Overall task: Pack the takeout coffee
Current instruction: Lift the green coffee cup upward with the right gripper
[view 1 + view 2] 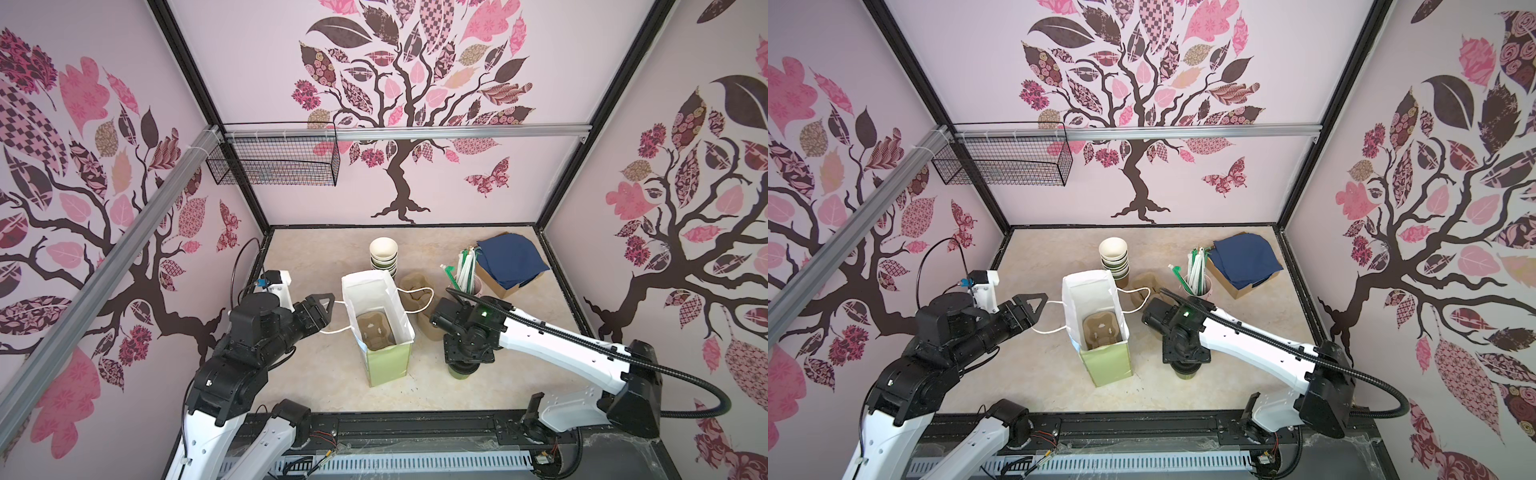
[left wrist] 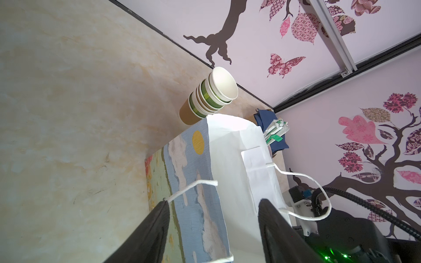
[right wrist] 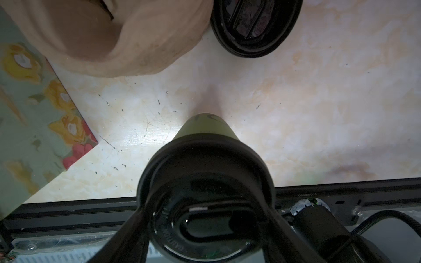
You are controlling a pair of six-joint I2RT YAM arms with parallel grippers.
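Coffee (image 3: 206, 127), one, lidded, right claw (image 3: 206, 200) astride its lid, grip unclear, left claw (image 2: 214, 201) partly open by one bag (image 1: 388, 361)

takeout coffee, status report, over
Left hand open, at the left handle of the bag. Right hand around the lid of the takeout coffee, grip unclear; it stands upright on the table. Bag open, carrier inside, nothing between.

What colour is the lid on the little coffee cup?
Black. The lid caps the green takeout coffee, and it shows best in the right wrist view.
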